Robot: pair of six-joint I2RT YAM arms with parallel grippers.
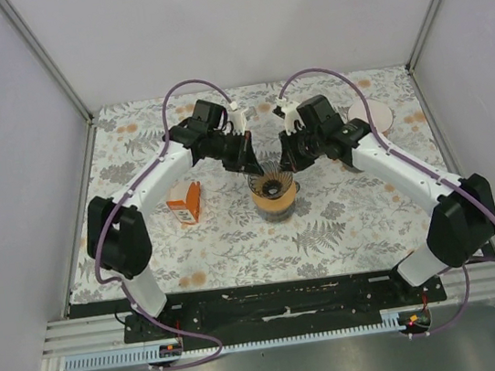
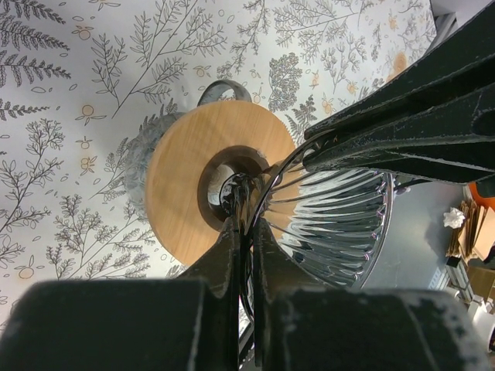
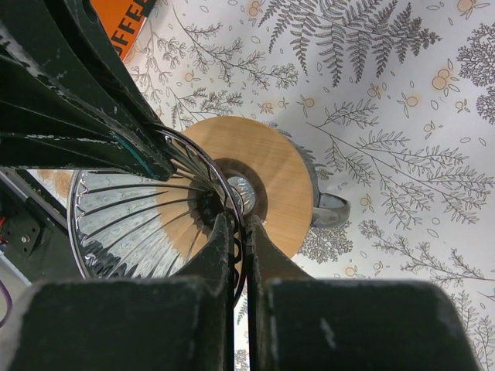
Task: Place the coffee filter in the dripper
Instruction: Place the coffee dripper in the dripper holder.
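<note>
Left claw: the left gripper (image 2: 246,226) is pinched tight on the thin rim of a ribbed see-through cone (image 2: 340,216).
Right claw: the right gripper (image 3: 240,226) is squeezed onto that same rim from the opposite side.
Dripper: the round orange dripper (image 1: 274,198) with its dark centre hole sits mid-table on a clear glass jug (image 3: 332,210). The cone's narrow end meets the hole.
Filter: the brown paper coffee filters stand in the orange-and-white packet, apart from the dripper.
Room: an orange-and-white packet (image 1: 185,202) stands left of the dripper. The fern-print tablecloth (image 1: 353,217) spreads toward the near edge.
</note>
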